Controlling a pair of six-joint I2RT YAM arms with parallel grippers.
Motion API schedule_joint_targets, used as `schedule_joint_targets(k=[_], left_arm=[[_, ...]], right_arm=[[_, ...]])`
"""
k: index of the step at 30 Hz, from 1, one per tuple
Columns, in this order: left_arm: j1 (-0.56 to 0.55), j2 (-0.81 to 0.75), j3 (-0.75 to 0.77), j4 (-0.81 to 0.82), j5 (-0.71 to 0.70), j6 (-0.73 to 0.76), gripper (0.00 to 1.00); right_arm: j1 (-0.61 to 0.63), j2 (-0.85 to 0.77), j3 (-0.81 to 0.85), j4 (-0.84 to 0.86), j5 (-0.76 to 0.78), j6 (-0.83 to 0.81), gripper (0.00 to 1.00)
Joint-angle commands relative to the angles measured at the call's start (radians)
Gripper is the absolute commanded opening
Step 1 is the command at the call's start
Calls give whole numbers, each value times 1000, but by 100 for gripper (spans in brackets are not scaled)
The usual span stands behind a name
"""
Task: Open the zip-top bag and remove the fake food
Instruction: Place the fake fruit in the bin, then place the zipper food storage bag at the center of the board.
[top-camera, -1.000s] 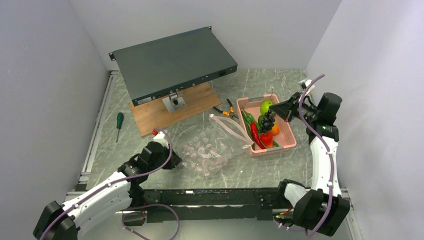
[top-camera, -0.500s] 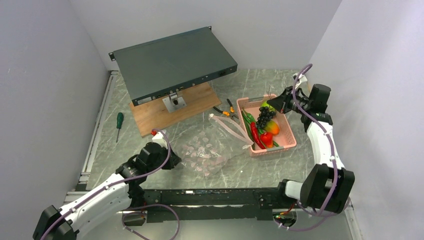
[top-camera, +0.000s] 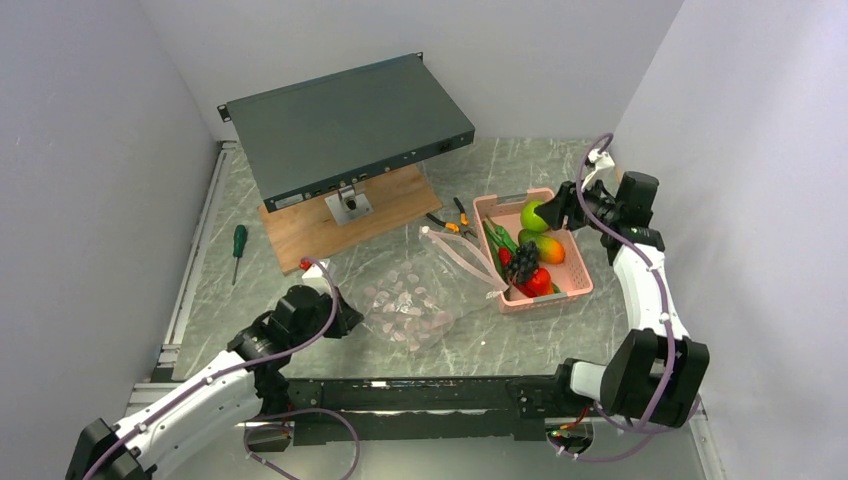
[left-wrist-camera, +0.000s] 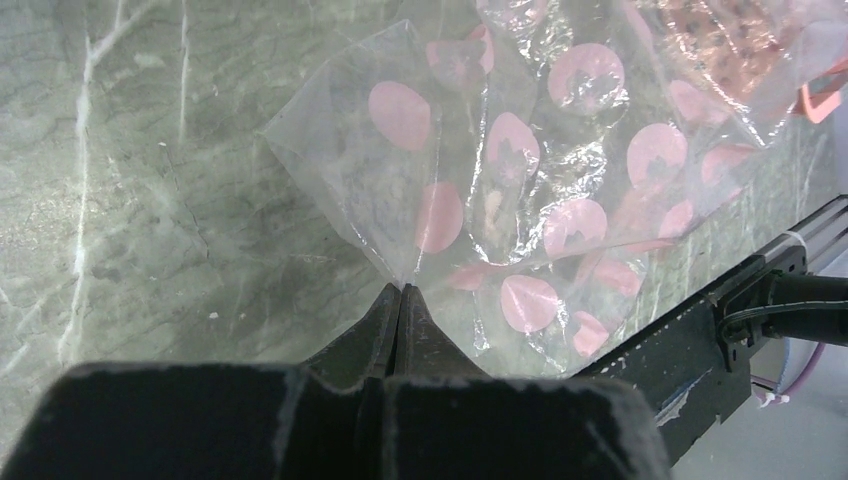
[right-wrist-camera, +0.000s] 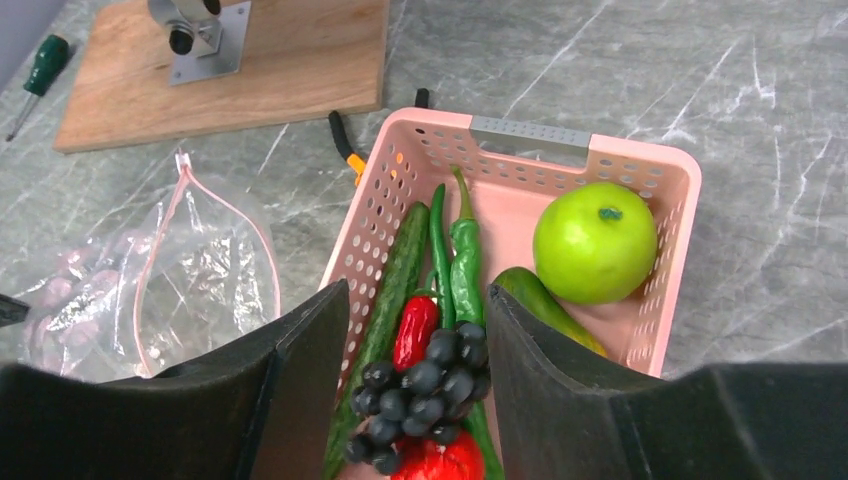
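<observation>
Zip-top bag (top-camera: 415, 298) lies crumpled on the worktop, mid-width and nearer the near edge than the far one. It is clear plastic w/ pink dots. Its mouth is open, the pink zip rim forming a loop that points toward the right edge. The rim comes right up to the pink basket (top-camera: 578, 262); can't tell if they touch.

L fingers (left-wrist-camera: 382, 325) are clenched on the bag's near-left corner, tips pressed tight together w/ the film pinched between them, and the plastic fans out from the pinch.

Fake food sits in the basket, not in the bag:
- green apple (right-wrist-camera: 595, 242) in the far-right part
- mango (top-camera: 548, 248) just nearer than the apple
- dark grapes (right-wrist-camera: 420, 385) on top, about the middle
- red pieces (top-camera: 538, 283) at the near end
- long green pods (right-wrist-camera: 463, 265) and a cucumber (right-wrist-camera: 395, 270) along the basket's left wall

The basket is by the worktop's right edge, mid-depth.

R fingers (right-wrist-camera: 300, 370) are released, spread apart above the basket w/ the grapes showing in the gap, gripping nothing.

Orange-handled pliers (top-camera: 450, 222) lie just off the basket's far-left corner. A wood board (top-camera: 385, 200) sits toward the far-left w/ a dark flat metal box (top-camera: 345, 122) propped over it. A green-handled screwdriver (top-camera: 239, 243) is near the left edge.
</observation>
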Motion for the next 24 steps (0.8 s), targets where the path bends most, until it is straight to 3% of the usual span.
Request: schedule_joint_targets(k=[1, 6, 9, 11, 15, 18, 24], left_arm=[[4, -45, -3, 35, 14, 16, 0], [6, -70, 0, 26, 22, 26, 0], [4, -73, 1, 29, 33, 38, 0], [5, -70, -1, 34, 39, 47, 0], [4, -55, -3, 46, 46, 50, 0], [4, -47, -7, 58, 50, 46, 0], [4, -53, 1, 34, 31, 40, 0]], right_arm=[[2, -74, -19, -3, 8, -56, 55], [1, -105, -34, -81, -157, -161, 56], [28, -91, -29, -232, -351, -316, 60], [95, -80, -15, -363, -385, -453, 62], [248, -94, -60, -435, -353, -548, 76], [315, -126, -135, -313, -288, -471, 90], [382, -61, -131, -217, -127, -390, 93]])
